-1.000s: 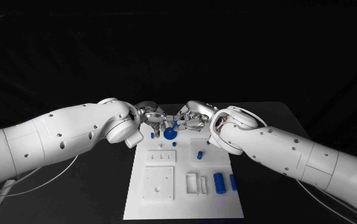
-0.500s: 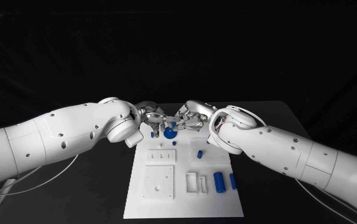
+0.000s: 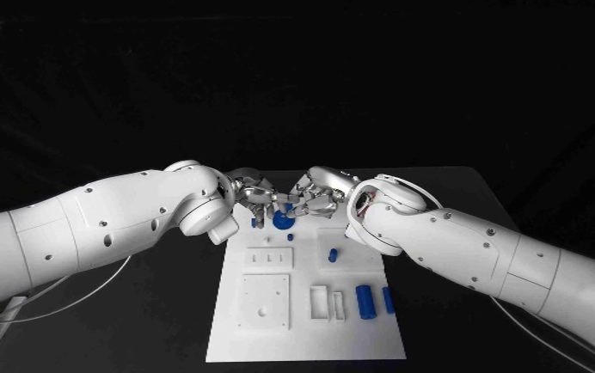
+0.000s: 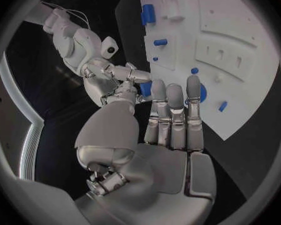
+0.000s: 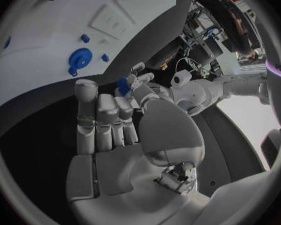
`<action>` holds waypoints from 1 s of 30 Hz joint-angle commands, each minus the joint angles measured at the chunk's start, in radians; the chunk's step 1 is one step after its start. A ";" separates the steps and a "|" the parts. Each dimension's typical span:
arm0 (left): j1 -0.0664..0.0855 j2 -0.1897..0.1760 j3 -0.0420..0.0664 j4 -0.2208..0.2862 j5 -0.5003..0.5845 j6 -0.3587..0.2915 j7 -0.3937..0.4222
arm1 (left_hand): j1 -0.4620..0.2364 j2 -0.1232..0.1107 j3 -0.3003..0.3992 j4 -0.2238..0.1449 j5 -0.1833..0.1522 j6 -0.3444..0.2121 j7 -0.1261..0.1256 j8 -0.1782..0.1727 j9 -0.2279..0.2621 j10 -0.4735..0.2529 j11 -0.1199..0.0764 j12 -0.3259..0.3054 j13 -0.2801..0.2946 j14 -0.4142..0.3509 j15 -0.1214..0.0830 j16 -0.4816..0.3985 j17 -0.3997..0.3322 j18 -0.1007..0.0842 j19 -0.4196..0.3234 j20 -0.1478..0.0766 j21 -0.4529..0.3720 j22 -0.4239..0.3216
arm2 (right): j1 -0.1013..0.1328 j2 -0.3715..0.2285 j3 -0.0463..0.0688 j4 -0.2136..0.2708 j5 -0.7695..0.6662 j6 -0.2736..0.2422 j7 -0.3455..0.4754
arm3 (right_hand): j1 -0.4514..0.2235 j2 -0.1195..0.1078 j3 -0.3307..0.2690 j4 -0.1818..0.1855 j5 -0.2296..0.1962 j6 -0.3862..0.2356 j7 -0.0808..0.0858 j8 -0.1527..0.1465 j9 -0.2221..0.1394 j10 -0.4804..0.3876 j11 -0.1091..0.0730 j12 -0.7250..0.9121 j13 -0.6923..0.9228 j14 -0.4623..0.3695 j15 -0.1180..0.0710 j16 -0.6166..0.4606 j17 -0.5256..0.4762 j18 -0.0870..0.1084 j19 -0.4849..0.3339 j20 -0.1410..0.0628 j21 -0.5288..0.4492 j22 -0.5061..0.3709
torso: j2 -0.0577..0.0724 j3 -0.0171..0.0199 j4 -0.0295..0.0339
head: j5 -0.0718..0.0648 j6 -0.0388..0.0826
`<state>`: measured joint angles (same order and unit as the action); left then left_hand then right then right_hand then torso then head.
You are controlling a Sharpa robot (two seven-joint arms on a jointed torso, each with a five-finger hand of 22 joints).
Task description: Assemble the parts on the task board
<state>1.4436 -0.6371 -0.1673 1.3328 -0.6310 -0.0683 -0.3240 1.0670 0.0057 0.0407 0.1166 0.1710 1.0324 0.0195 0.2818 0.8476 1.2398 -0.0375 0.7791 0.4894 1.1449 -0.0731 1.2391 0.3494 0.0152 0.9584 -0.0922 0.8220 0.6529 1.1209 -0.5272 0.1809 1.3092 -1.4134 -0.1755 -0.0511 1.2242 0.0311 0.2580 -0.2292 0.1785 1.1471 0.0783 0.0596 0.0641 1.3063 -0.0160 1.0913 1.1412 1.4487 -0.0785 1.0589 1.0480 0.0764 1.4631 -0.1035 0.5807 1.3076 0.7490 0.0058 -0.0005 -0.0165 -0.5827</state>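
The white task board lies lengthwise in the middle of the black table. Over its far end my left hand and right hand meet fingertip to fingertip. A small blue part sits between them, and fingers of both hands pinch it. In the left wrist view the right hand grips that blue part beside my left fingers. In the right wrist view the left hand touches the same part. A round blue disc stands in the board just below the hands.
More blue parts lie on the board: a thick cylinder and a slim one near the front right, a short cylinder mid-board, and a small peg. White raised blocks stand on the left half.
Both hands have stayed almost still over the far end of the board, with the blue part staying between them. The parts on the board have not moved.
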 commanded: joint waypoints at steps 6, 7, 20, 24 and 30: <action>0.000 0.006 0.000 0.000 -0.007 0.015 0.000 | 0.056 0.054 0.011 -0.055 0.012 -0.003 -0.002 -0.001 -0.004 -0.005 -0.006 -0.005 -0.001 -0.002 -0.005 0.006 -0.001 -0.009 0.006 -0.003 -0.008 0.005 | 0.000 0.004 -0.001 -0.001 -0.010 0.019 -0.003 | 0.005 -0.006 -0.001 0.005 0.003 0.006 -0.001 0.003 0.001 0.002 -0.006 0.001 0.001 0.001 -0.009 -0.007 -0.001 0.006 0.053 -0.005 0.004 0.052 | 0.000 0.0002 0.0000 | -0.001 -0.003; 0.000 0.006 0.000 0.000 -0.007 0.017 0.000 | 0.065 0.056 0.014 -0.061 0.015 -0.003 -0.003 -0.001 -0.005 -0.005 -0.006 -0.005 -0.001 -0.002 -0.005 0.006 -0.001 -0.009 0.006 -0.003 -0.009 0.006 | 0.000 0.005 -0.001 -0.001 -0.010 0.020 -0.003 | 0.005 -0.006 -0.001 0.005 0.003 0.006 -0.001 0.003 0.001 0.002 -0.006 0.001 0.001 0.001 -0.009 -0.007 -0.001 0.006 0.053 -0.005 0.004 0.052 | 0.000 0.0002 0.0003 | -0.001 -0.003; 0.000 0.014 0.000 -0.010 -0.009 0.039 -0.013 | 0.090 0.061 0.017 -0.101 0.067 0.002 -0.005 -0.013 -0.025 -0.006 -0.008 -0.006 -0.001 -0.003 -0.007 0.007 0.000 -0.010 0.005 -0.004 -0.010 0.015 | 0.000 0.007 -0.002 -0.001 -0.011 0.023 -0.007 | 0.005 -0.007 -0.001 0.007 0.006 0.006 -0.001 0.003 0.001 0.001 -0.006 0.000 0.000 0.000 -0.009 -0.008 -0.002 0.006 0.053 -0.005 0.008 0.052 | 0.001 0.0011 -0.0006 | -0.002 -0.008; -0.001 0.015 -0.001 -0.011 -0.009 0.046 -0.017 | 0.093 0.061 0.028 -0.105 0.133 0.000 -0.005 -0.018 -0.033 -0.008 -0.008 -0.007 -0.001 -0.004 -0.007 0.007 0.000 -0.010 0.005 -0.005 -0.011 0.017 | 0.000 0.008 -0.002 -0.004 -0.013 0.024 -0.009 | 0.006 -0.007 -0.001 0.007 0.009 0.006 -0.001 0.003 0.001 0.001 -0.006 0.000 0.000 0.001 -0.009 -0.007 -0.001 0.006 0.053 -0.005 0.007 0.052 | 0.001 0.0008 -0.0004 | -0.002 -0.010; -0.001 0.014 -0.001 -0.010 -0.009 0.050 -0.019 | 0.097 0.050 0.074 -0.123 0.269 -0.004 -0.003 -0.029 -0.051 -0.011 -0.007 -0.015 -0.005 -0.006 -0.007 0.004 -0.002 -0.010 0.003 -0.005 -0.012 0.021 | -0.001 0.010 -0.003 -0.007 -0.013 0.025 -0.011 | 0.006 -0.007 0.000 0.007 0.011 0.006 -0.001 0.003 0.001 0.001 -0.006 0.000 0.000 0.001 -0.009 -0.008 -0.001 0.006 0.053 -0.005 0.007 0.052 | 0.001 0.0008 0.0016 | -0.003 -0.013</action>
<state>1.4433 -0.6252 -0.1673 1.3214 -0.6346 -0.0416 -0.3395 1.1609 0.0602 0.1078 -0.0033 0.4271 1.0323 0.0199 0.2548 0.7978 1.2326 -0.0445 0.7674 0.4849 1.1413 -0.0767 1.2430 0.3490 0.0152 0.9596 -0.0911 0.8141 0.6736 1.1189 -0.5205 0.1765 1.2997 -1.4204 -0.1596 -0.0689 1.2242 0.0311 0.2552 -0.2264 0.1859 1.1455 0.0764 0.0595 0.0644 1.3064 -0.0158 1.0913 1.1409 1.4487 -0.0785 1.0549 1.0481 0.0763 1.4631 -0.1035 0.5846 1.3074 0.7497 0.0065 -0.0003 -0.0189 -0.5947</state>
